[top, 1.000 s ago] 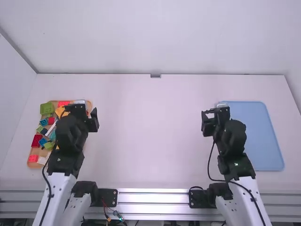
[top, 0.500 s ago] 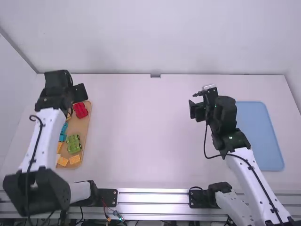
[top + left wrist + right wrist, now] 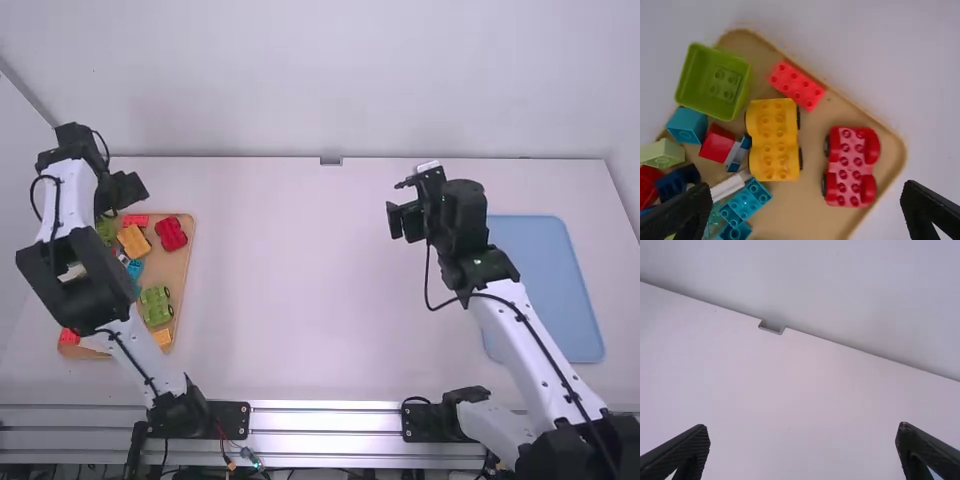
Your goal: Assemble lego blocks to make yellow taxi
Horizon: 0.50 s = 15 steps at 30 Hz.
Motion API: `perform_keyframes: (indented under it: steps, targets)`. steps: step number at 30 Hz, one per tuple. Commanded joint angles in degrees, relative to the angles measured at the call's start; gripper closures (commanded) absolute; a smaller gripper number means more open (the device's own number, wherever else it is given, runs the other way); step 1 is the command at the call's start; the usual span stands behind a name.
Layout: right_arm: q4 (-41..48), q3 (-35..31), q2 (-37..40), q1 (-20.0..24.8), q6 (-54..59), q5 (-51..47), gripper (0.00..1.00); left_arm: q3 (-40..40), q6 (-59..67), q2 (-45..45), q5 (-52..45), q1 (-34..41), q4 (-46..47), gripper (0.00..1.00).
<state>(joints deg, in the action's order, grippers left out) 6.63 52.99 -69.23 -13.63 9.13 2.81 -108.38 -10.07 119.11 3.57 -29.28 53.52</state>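
Shifted leftward have been the left claw, near the tray, and right claw, above the desk; both are spread wide.

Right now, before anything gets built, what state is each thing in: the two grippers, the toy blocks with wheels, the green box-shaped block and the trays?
Left gripper: open, above the blocks.
Right gripper: open.
Yellow wheeled block: studs up, nothing stacked on it.
Red wheeled block: studs up, nothing stacked.
Green box-shaped block: hollow side up.
Brown tray: holding blocks.
Blue tray: lying flat.
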Motion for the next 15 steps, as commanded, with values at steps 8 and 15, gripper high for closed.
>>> perform_keyframes:
  steps: [8,15]
  targets:
    - [0.3,2.3,-0.8,-0.8,0.1,0.1,0.01,-2.2,1.1,8.3,-1.6,-3.7,1.5,0.1]
    - [0.3,2.3,-0.8,-1.2,0.1,0.2,0.01,-1.5,0.8,10.3,-1.6,-3.4,0.5,0.2]
